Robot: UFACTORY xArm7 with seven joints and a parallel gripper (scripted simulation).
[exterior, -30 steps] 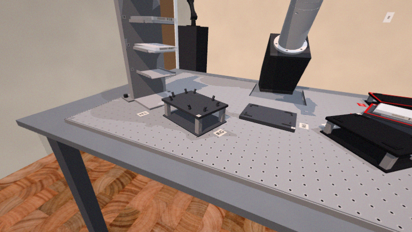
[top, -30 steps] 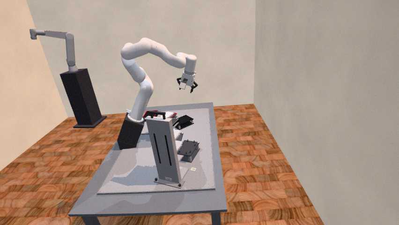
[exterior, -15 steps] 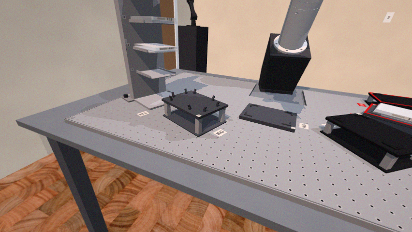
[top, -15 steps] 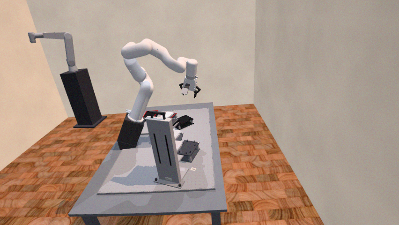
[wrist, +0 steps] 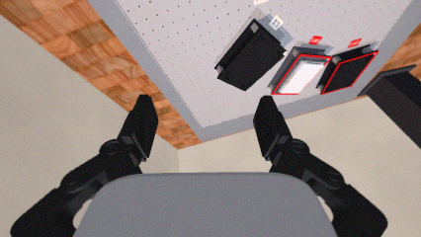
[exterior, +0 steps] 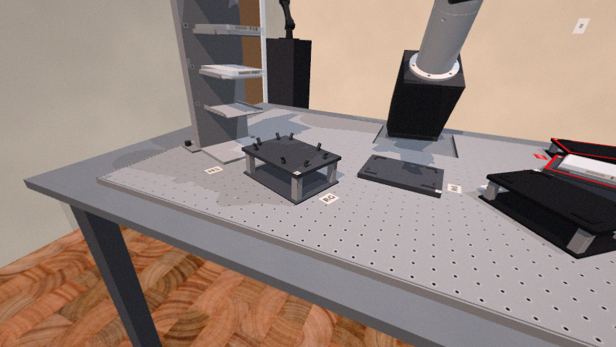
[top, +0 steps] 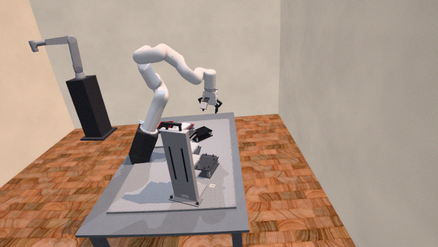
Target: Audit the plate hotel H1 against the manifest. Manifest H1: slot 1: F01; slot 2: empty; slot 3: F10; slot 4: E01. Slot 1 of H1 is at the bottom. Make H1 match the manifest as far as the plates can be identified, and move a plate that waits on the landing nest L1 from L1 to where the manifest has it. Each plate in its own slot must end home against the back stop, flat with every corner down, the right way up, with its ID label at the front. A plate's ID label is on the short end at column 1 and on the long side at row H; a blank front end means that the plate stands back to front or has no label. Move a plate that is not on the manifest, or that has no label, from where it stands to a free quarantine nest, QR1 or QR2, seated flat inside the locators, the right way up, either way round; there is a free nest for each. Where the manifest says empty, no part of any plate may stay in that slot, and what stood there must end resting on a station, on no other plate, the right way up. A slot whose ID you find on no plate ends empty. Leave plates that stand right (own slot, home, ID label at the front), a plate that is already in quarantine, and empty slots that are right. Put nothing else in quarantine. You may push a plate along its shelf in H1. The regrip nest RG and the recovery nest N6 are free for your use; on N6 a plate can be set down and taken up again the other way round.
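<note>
My gripper (top: 211,105) hangs open and empty, high above the far end of the table; in the wrist view its fingers stand wide with nothing between them. The plate hotel H1 (top: 180,159) stands on the table. In the exterior view a white plate (exterior: 226,29) lies on its top shelf and another white plate (exterior: 230,71) on the shelf below. The two lower shelves (exterior: 232,110) look bare. The black raised landing nest (exterior: 556,202) carries no plate that I can see; it also shows in the wrist view (wrist: 252,59).
Two red-edged quarantine nests sit at the far end: one holds a white plate (wrist: 301,74), the other (wrist: 348,71) is bare. The regrip nest RG (exterior: 292,165) with pins and the flat recovery nest (exterior: 400,174) lie between the hotel and the arm's black base (exterior: 424,101).
</note>
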